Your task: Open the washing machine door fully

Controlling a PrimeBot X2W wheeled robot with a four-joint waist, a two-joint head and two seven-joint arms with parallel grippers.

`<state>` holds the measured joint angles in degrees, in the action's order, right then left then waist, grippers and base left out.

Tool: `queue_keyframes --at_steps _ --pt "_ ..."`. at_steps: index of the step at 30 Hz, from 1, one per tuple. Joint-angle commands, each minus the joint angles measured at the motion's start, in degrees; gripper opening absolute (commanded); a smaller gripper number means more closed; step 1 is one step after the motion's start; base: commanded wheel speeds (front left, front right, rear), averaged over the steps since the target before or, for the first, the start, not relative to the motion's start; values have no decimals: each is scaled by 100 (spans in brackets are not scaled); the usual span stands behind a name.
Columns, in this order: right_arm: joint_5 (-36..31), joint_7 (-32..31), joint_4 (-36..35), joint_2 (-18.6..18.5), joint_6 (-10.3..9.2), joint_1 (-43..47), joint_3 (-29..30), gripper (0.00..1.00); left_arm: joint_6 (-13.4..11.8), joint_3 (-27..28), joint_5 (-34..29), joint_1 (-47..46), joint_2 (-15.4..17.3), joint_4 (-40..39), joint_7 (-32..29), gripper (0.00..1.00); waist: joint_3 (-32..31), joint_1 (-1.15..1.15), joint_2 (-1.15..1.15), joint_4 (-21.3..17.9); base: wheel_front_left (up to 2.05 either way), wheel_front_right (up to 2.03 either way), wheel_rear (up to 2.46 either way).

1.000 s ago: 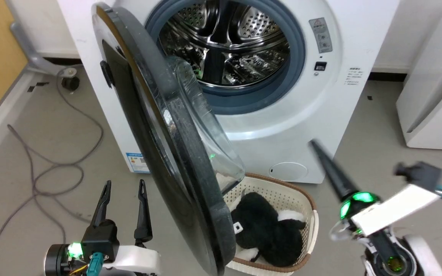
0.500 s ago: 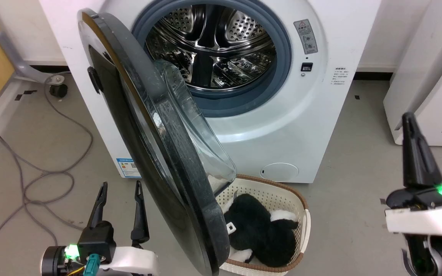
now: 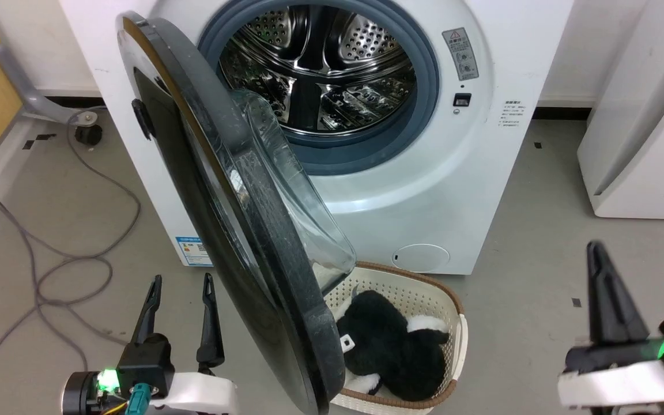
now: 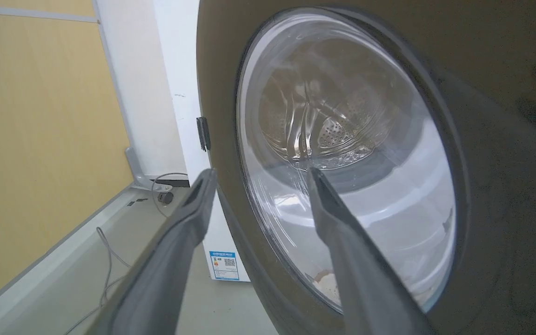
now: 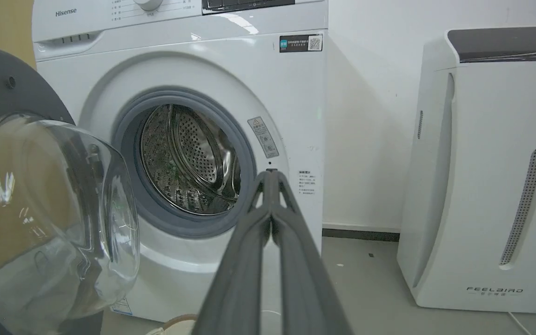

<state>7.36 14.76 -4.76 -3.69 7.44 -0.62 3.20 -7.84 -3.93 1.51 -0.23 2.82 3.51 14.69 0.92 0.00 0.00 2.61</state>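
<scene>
Washing machine door (image 3: pixel 240 230) mid-frame, partly open; left gripper (image 3: pixel 182 278) lower left, spread, near outer face; right gripper (image 3: pixel 595 249) lower right, pressed together, well clear, probably sparing swing path.

The right gripper (image 3: pixel 595 249), slanted toward the front of the washer (image 3: pixel 424 190) 1 second ago, now stands upright at the lower right of the head view, well apart from it. Over the last 0.5 seconds it has sunk lower in that view, whose framing has shifted slightly.
</scene>
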Motion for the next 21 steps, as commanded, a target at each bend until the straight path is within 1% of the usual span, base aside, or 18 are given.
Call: queue_keyframes --at_steps 1,5,8,9,10,14,18,19,20,21 --pt "-102 23 104 39 5 142 -27 0 8 -3 -42 43 7 -11 30 100 2 0 0 16 0 0 0" --pt "-107 23 360 70 5 268 -131 0 -3 -11 -37 60 7 -6 30 100 1 0 0 42 0 0 0" --pt "75 23 499 77 5 308 -132 0 -6 -6 -34 74 7 0 30 100 0 0 0 54 0 0 0" --pt "164 23 559 78 5 324 -130 48 -7 -3 -34 78 7 2 30 100 -1 0 0 59 0 0 0" --pt "241 23 607 78 5 329 -127 100 -14 1 -36 85 7 13 30 100 -2 0 0 62 0 0 0" --pt "335 23 652 79 5 319 -145 100 -39 0 -51 89 7 47 30 100 4 0 0 75 0 0 0" --pt "229 23 672 80 5 313 -155 100 -76 14 -39 75 7 55 30 100 10 0 0 91 0 0 0" --pt "215 24 676 80 5 314 -153 100 -78 17 -32 72 7 60 30 98 11 0 0 96 0 0 0" --pt "206 24 680 80 5 315 -148 100 -85 24 -31 65 7 60 30 46 12 0 0 101 0 0 0" --pt "199 24 685 80 5 317 -143 100 -97 29 -45 57 7 57 30 12 12 0 0 105 0 0 0"
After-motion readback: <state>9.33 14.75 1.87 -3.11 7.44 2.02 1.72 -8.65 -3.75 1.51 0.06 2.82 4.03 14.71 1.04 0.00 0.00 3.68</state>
